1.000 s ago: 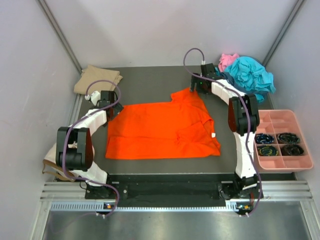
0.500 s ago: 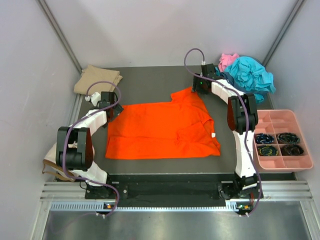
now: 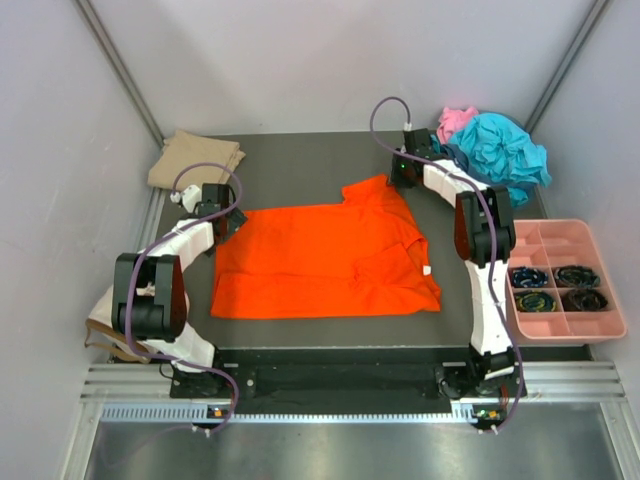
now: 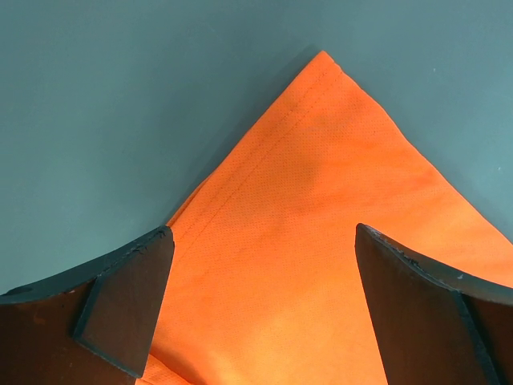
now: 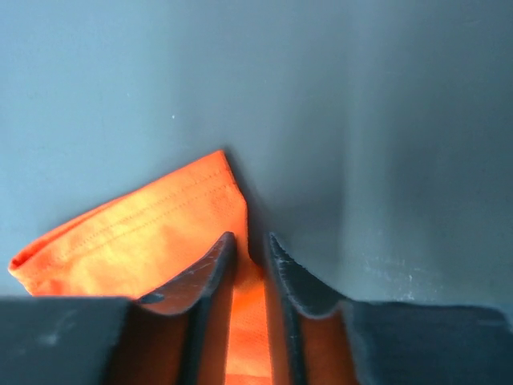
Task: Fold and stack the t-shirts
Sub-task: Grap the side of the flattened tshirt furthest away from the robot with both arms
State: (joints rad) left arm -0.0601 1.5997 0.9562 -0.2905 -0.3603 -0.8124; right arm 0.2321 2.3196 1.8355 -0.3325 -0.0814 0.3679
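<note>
Your orange t-shirt [image 3: 320, 260] lies spread flat on the dark table [image 3: 300, 155]. Your left gripper [image 4: 263, 241] hangs wide open over its left corner (holding nothing). Your right gripper [image 5: 250, 245] is pinched tight on the far corner.

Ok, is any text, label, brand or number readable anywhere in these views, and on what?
None can be read.
The small white tag at the edge of the orange t-shirt is too small to show any print.
The pink compartment tray shows no lettering.
</note>
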